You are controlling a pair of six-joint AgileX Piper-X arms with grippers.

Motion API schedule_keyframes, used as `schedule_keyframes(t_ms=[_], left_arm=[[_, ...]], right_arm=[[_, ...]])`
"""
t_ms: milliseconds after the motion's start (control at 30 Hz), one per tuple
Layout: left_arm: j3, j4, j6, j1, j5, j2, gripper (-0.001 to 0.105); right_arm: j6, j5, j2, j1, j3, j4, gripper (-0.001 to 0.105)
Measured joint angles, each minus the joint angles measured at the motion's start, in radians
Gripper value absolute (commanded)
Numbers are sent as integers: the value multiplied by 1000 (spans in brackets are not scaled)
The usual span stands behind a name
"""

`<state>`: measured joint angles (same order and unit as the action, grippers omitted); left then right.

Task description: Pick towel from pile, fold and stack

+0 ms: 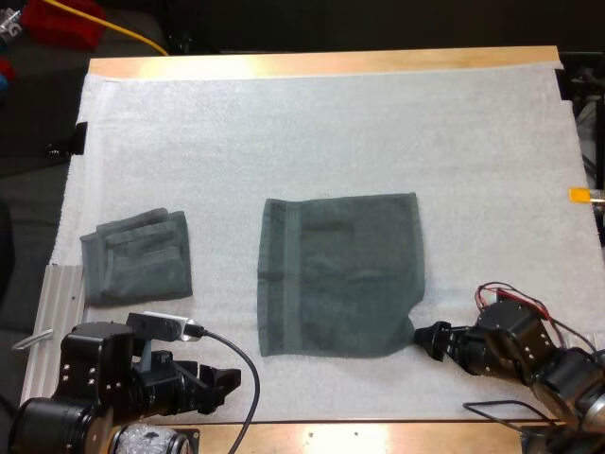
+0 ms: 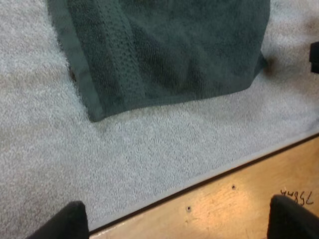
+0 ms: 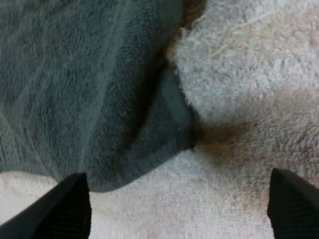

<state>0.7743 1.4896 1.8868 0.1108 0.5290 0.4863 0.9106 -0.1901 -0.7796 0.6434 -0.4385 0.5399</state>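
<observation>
Two dark grey-green towels on the white mat [image 1: 284, 123], none crumpled. First: spread towel [image 1: 340, 274], flat at mid-mat, nearly square, hemmed band along its left side running far to near. Second: folded towel [image 1: 137, 257], well apart to the left, near the mat's left edge. Two grippers. Right gripper [image 1: 423, 333] released, fingers apart over bare mat, just beside the spread towel's slightly rucked near right corner, with that corner ahead between the fingers, not pinched. Left gripper [image 1: 230, 378] likewise released, grasping nothing, at the near edge of the surface [image 1: 378, 437], short of the near left corner. Nearer arm, by judgement: right. Likely next: closing on that corner for a fold.
</observation>
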Motion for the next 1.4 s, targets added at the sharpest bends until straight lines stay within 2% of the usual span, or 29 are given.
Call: schedule_keyframes(t_ms=[233, 400, 1067, 1400], left_arm=[[0, 0, 0, 0, 0, 0, 70], [0, 0, 0, 0, 0, 0, 70], [0, 0, 0, 0, 0, 0, 70], [0, 0, 0, 0, 0, 0, 70]], right_arm=[[-124, -7, -13, 0, 88, -180, 71], [-176, -43, -71, 0, 133, -296, 71], [-243, -108, -319, 0, 135, -577, 71], [-262, -128, -377, 0, 131, -652, 71]])
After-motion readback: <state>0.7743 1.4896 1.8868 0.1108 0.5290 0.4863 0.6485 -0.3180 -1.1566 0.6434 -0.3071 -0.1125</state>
